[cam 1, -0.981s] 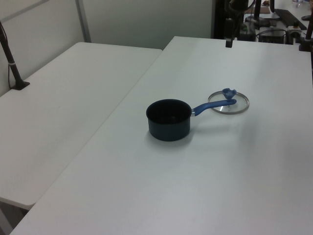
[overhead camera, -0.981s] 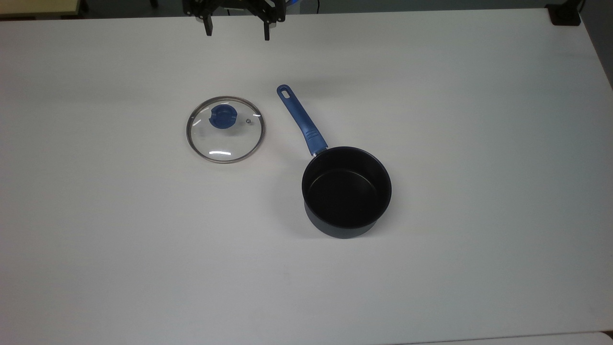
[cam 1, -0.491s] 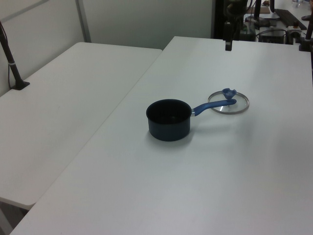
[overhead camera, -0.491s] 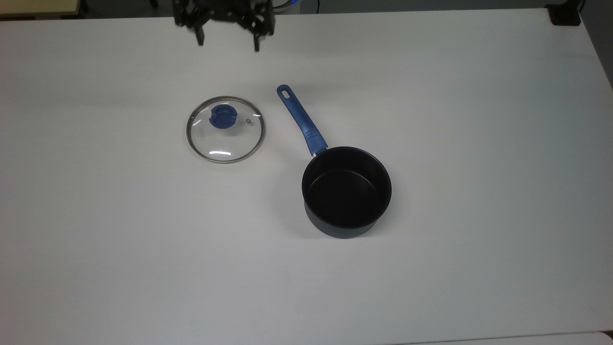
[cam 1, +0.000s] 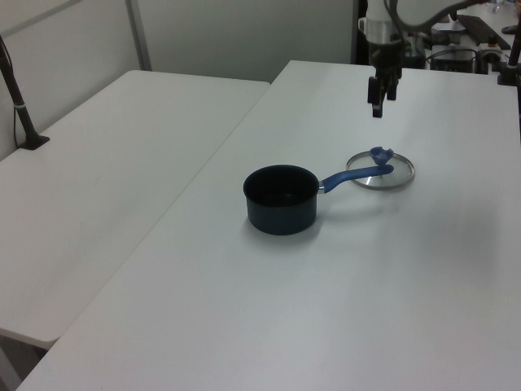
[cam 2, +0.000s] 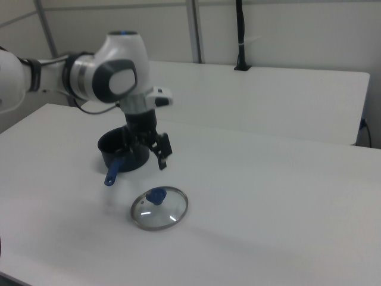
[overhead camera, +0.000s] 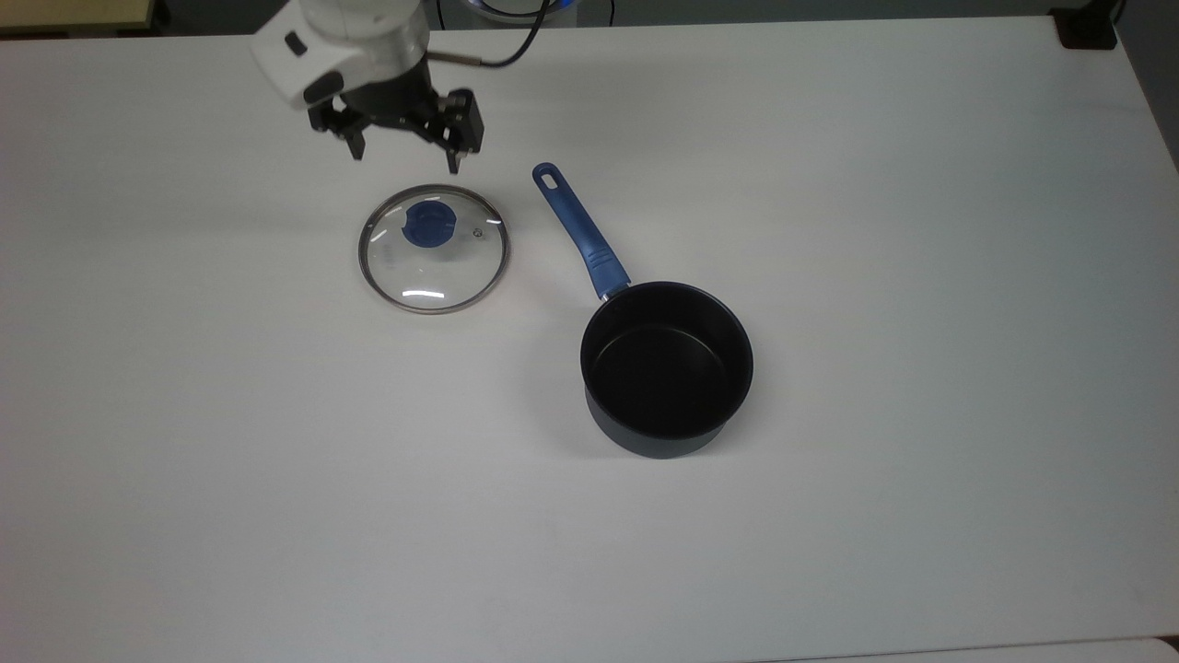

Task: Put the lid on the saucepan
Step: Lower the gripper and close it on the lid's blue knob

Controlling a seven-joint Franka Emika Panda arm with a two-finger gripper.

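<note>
White table point(overhead camera: 921, 184) fills the frame. Pan point(overhead camera: 667, 368) stands at centre-right in the top view, handle aimed upper left. Lid point(overhead camera: 433, 249) lies flat at centre-left. Gripper point(overhead camera: 405, 158) hovers just above it in the frame, 2 fingers spread, empty. Risk: an off-centre descent could miss the small blue knob point(overhead camera: 427, 224) and strike glass.

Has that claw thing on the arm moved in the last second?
Yes. In the top view the gripper has come down from the picture's top edge toward the lid, which has stayed put on the table.
</note>
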